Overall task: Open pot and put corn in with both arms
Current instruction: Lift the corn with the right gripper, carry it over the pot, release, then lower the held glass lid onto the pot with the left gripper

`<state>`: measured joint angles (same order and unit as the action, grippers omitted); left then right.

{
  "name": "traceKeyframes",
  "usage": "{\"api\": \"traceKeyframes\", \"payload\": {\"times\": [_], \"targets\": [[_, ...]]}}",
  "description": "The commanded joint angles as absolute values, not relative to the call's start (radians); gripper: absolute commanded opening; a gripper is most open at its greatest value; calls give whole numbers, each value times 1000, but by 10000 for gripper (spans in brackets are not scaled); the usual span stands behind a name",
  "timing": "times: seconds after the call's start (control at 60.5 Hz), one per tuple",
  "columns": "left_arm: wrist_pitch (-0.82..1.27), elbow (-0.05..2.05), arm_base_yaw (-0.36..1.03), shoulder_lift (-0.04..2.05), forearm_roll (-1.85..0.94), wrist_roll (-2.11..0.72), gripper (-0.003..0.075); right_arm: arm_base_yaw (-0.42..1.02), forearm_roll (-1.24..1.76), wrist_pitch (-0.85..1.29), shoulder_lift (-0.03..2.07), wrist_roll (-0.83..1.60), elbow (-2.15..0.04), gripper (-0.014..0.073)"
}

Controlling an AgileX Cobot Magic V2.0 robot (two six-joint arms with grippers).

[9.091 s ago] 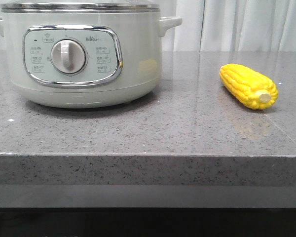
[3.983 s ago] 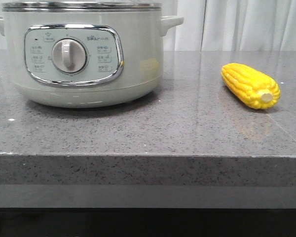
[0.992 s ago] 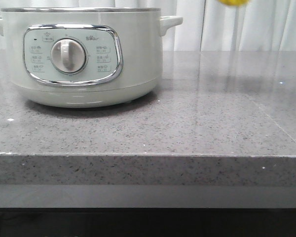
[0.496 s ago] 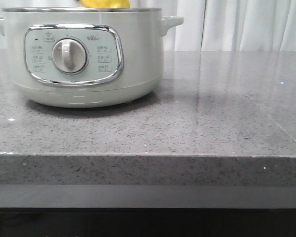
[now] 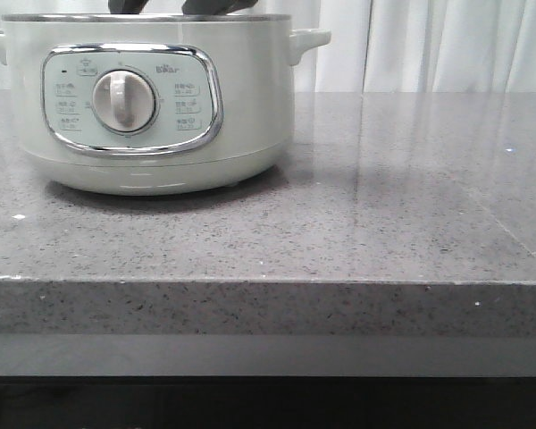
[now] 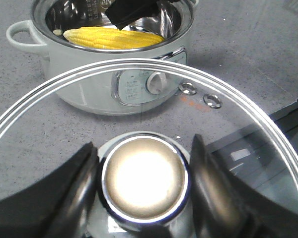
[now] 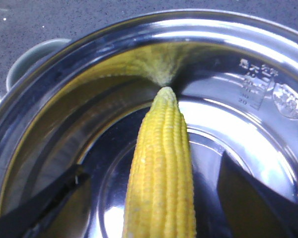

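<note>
The pale grey-green pot stands open at the counter's left; it also shows in the left wrist view. The yellow corn lies on the floor of its steel bowl, seen too in the left wrist view. My right gripper hangs inside the pot mouth, open, its fingers wide on either side of the corn and apart from it. Its dark parts show above the rim. My left gripper is shut on the knob of the glass lid, held in the air to the left of the pot.
The grey speckled counter stretches to the right of the pot, with its front edge near the camera. White curtains hang behind. The pot's side handles stick out.
The lid came off the pot. The corn left the counter's right side, travelled high leftward over the pot, and now lies inside it, released by the right gripper.
</note>
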<state>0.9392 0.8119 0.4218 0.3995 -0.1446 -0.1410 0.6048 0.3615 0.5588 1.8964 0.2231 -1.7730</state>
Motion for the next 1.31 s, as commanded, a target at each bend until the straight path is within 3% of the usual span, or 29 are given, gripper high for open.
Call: {"api": "traceKeyframes", "payload": {"times": [0.0, 0.066, 0.264, 0.364, 0.694, 0.909, 1.289], "targets": [[793, 845, 428, 405, -169, -129, 262, 594, 362, 508, 1812, 234, -1808, 524], [793, 845, 428, 405, -169, -129, 262, 589, 362, 516, 1804, 234, -1808, 449], [793, 845, 428, 405, -169, -129, 262, 572, 362, 530, 1779, 234, -1808, 71], [793, 845, 428, 405, -169, -129, 262, 558, 362, 538, 1757, 234, -1808, -77], [793, 845, 428, 405, -169, -129, 262, 379, 301, 570, 1584, 234, -1684, -64], [793, 845, 428, 405, -169, -129, 262, 269, 276, 454, 1364, 234, -1395, -64], [793, 845, 428, 405, -169, -129, 262, 264, 251, 175, 894, 234, -808, -64]]}}
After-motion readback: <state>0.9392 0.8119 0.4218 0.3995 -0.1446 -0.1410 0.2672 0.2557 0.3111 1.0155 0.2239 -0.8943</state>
